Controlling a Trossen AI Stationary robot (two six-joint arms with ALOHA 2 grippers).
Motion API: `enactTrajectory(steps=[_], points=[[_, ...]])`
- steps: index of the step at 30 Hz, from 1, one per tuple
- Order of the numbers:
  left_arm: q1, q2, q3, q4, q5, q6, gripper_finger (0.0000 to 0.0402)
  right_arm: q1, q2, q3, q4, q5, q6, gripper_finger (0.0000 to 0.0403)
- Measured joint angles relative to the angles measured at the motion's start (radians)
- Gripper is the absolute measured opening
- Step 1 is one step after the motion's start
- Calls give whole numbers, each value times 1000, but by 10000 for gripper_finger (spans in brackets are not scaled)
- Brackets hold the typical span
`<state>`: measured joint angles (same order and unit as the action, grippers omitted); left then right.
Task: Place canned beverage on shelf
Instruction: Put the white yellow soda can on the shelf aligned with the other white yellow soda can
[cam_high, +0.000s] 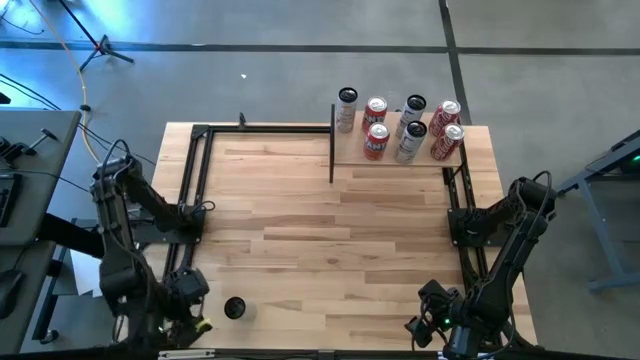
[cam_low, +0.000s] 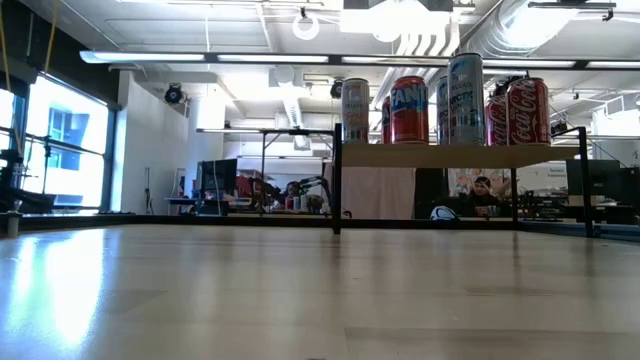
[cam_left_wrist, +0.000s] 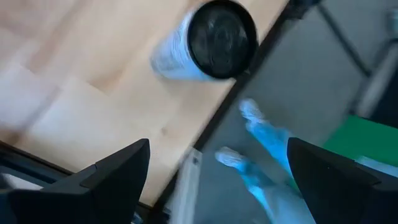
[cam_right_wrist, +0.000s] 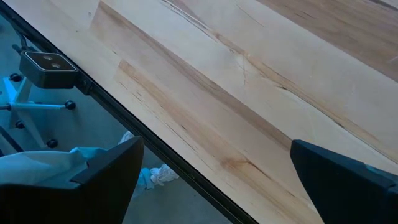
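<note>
The left tool (cam_left_wrist: 217, 168) is hovering with fingers apart near the upright can (cam_high: 235, 308) at the bench's (cam_high: 330, 230) near edge, and should be straddling it squarely before closing, the shelf (cam_high: 400, 158) lying far across; right tool (cam_right_wrist: 214, 168) idling spread.

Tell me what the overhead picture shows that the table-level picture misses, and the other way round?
Only the overhead view shows both arms, the left claw and right claw at the near edge, and a lone black-topped can standing beside the left claw. Only the table-level view shows the room behind, with a person past the table. Both show the shelf carrying cans at the table's far edge.
</note>
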<state>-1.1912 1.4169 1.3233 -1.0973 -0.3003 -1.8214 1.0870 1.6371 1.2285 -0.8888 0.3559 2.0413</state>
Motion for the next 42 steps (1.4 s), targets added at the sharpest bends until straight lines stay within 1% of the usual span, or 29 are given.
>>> enactTrajectory(steps=[5,9,14,25,30,34,39,42], points=[[63,110,141,-145,1,102,356,0,0,0,0,0,0,394],[122,157,192,-162,23,215,356,0,0,0,0,0,0,394],[180,186,196,-155,64,333,356,0,0,0,0,0,0,394],[264,261,196,-151,99,492,356,0,0,0,0,0,0,394],[277,290,196,-162,128,531,356,0,0,0,0,0,0,394],[277,308,196,-195,144,534,356,0,0,0,0,0,0,394],[282,329,195,-201,134,577,356,0,0,0,0,0,0,394],[291,345,195,-198,135,578,356,0,0,0,1,0,0,394]])
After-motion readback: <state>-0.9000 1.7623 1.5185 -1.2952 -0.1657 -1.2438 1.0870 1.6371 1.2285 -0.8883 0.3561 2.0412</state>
